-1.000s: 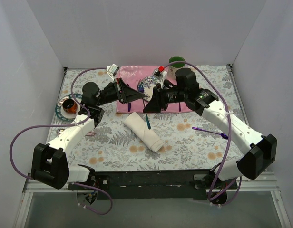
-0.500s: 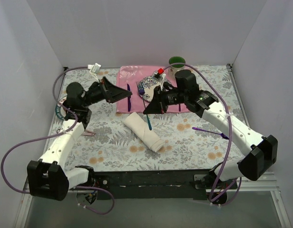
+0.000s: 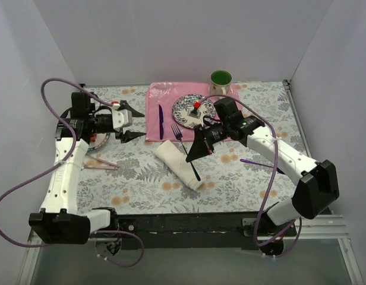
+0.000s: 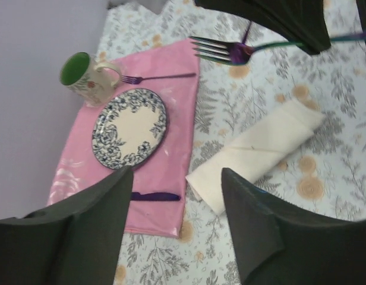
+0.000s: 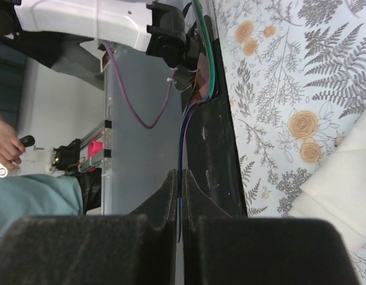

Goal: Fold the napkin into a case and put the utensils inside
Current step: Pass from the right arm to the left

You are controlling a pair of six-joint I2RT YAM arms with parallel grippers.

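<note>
Hidden: the middle of the fork (image 4: 224, 52) is covered by the right gripper (image 3: 192, 153); whether its handle touches the case cannot be told.
Right gripper: fingers pressed together on the fork's thin handle.
Left gripper (image 3: 135, 123): fingers spread, empty, upper left of the top view.
Case (image 3: 178, 163): soft cream cloth, long narrow fold, lying diagonally at centre below the pink placemat (image 3: 165, 95).
Fork: shiny metal with a purple-to-teal sheen.

A pink placemat (image 3: 168, 98) is laid at the far side of the floral worktop (image 3: 141, 178). On it a blue-patterned plate (image 4: 129, 129) is set, with a dark purple knife (image 4: 154, 196) on one side and a dark purple fork (image 4: 162, 76) on the other. A green-lined mug (image 4: 88, 77) is seen beside that fork.
</note>
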